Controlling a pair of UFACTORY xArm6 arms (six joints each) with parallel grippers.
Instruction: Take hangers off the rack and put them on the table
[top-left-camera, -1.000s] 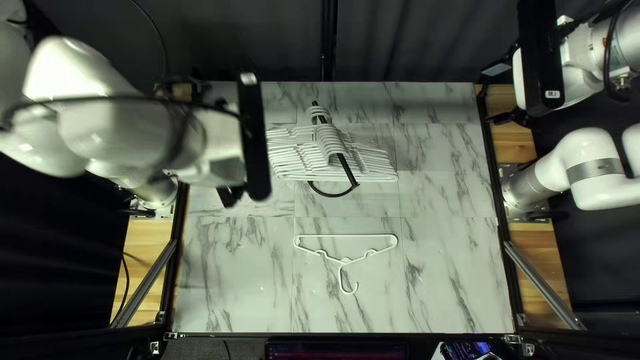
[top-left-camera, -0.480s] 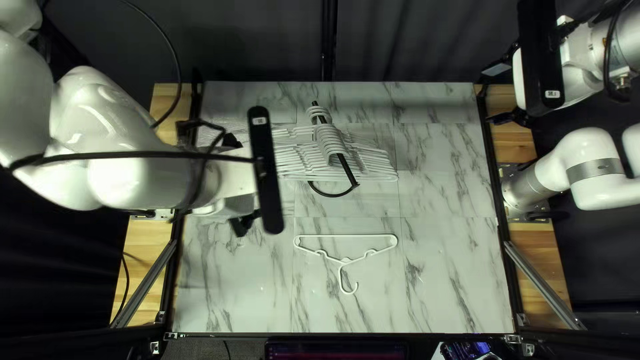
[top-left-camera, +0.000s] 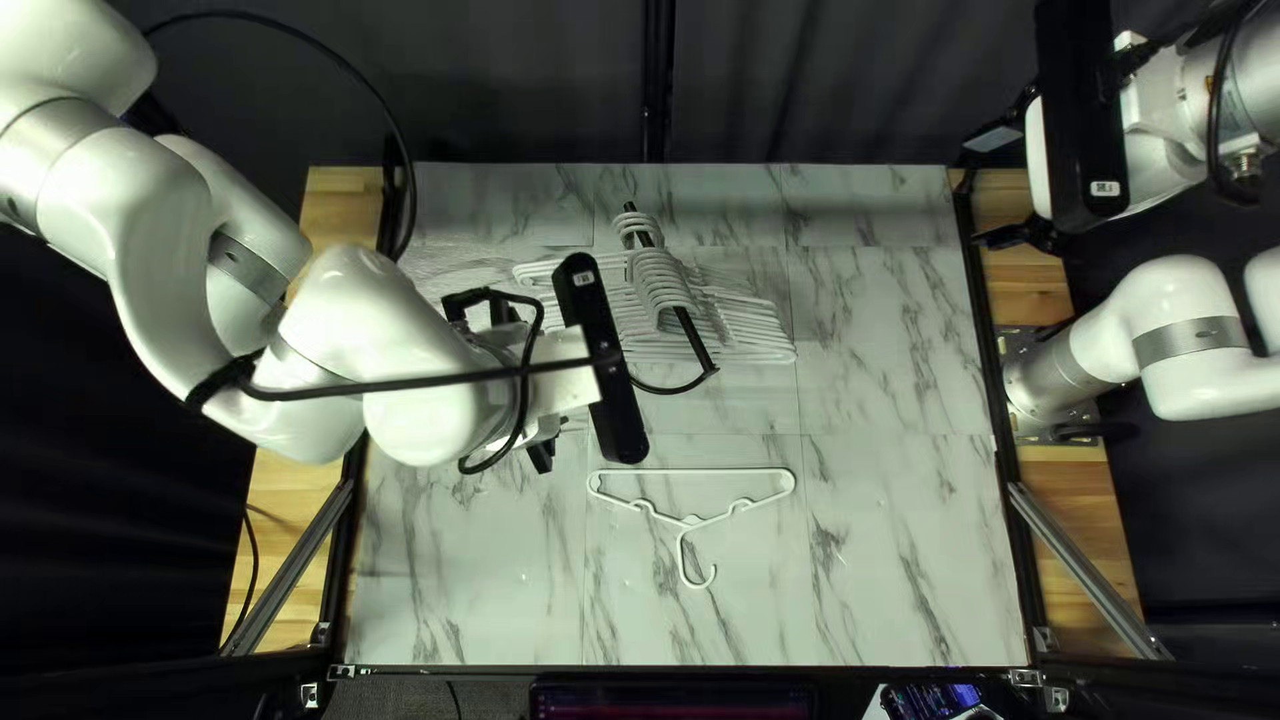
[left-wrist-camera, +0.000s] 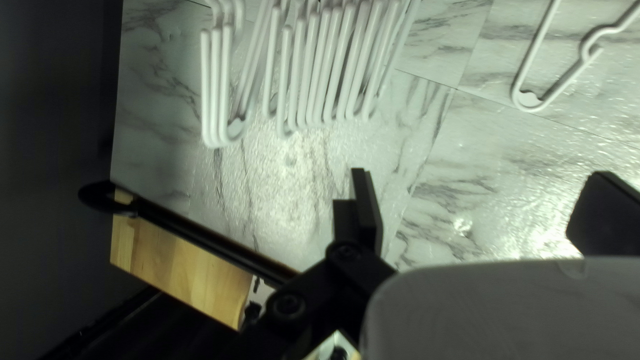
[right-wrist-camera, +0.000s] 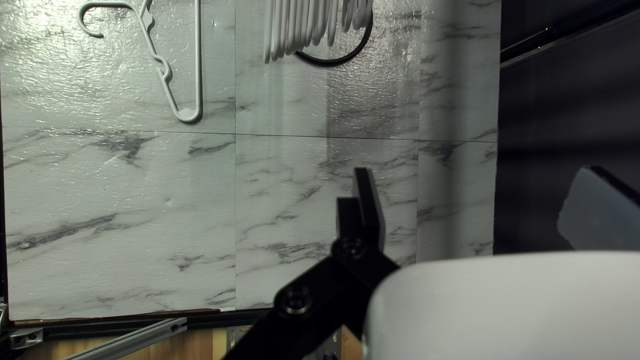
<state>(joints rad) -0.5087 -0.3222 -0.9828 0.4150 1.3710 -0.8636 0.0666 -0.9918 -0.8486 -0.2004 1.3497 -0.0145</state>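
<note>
A single white hanger (top-left-camera: 691, 471) lies flat on the marbled worktop (top-left-camera: 907, 534), its hook toward the near edge. Beyond it, a crowded row of hangers (top-left-camera: 660, 287) hangs on the black rack (top-left-camera: 691, 334). We judge the job barely begun: one hanger is down, and the many on the rack are left to remove.

Beside the row, our left arm (top-left-camera: 400, 360) reaches over the worktop. Our left gripper (left-wrist-camera: 479, 175) has its fingers (left-wrist-camera: 368, 207) spread wide, touching and holding nothing, with the hangers ahead of them. Farther out, our right gripper (right-wrist-camera: 475, 172) is also wide apart and empty, well away from the hangers.
</note>
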